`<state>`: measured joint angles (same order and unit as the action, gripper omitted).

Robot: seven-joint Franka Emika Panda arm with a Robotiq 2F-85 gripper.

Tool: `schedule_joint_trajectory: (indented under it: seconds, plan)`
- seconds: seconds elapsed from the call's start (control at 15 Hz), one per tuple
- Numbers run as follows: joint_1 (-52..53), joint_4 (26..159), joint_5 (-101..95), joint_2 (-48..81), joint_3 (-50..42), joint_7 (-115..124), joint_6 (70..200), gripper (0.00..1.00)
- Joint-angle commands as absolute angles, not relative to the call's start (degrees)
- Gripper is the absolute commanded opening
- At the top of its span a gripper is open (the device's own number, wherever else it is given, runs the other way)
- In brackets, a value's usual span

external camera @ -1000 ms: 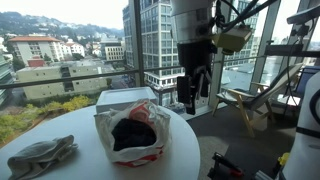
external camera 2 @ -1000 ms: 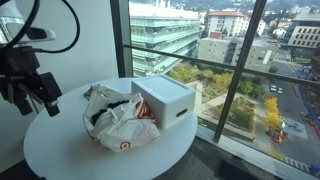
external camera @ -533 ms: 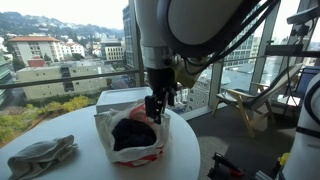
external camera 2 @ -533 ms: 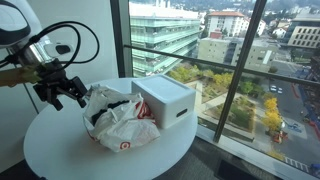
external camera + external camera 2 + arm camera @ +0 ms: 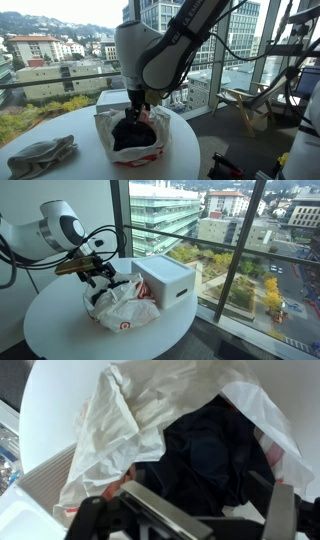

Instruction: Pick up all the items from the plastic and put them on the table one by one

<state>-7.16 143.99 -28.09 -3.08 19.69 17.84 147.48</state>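
White crumpled plastic bag sat on the round white table, dark clothing inside; the hand, spread wide and empty, had descended over its mouth. Its red print was unreadable.

A crumpled white plastic bag lay on the round white worktop, dark bundled cloth inside it. A white rectangular box stood just behind; a crumpled grey cloth lay well apart.
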Motion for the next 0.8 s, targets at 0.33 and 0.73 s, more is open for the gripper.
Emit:
schedule_joint_trajectory:
  seconds: [0.33, 0.73]
  plan:
    - [5.61, 130.02, -36.35, 18.37, 3.41, 26.52, 152.37, 1.00]
    - [10.25, 128.28, -34.48, 26.41, -3.58, 26.35, 156.67, 0.75]
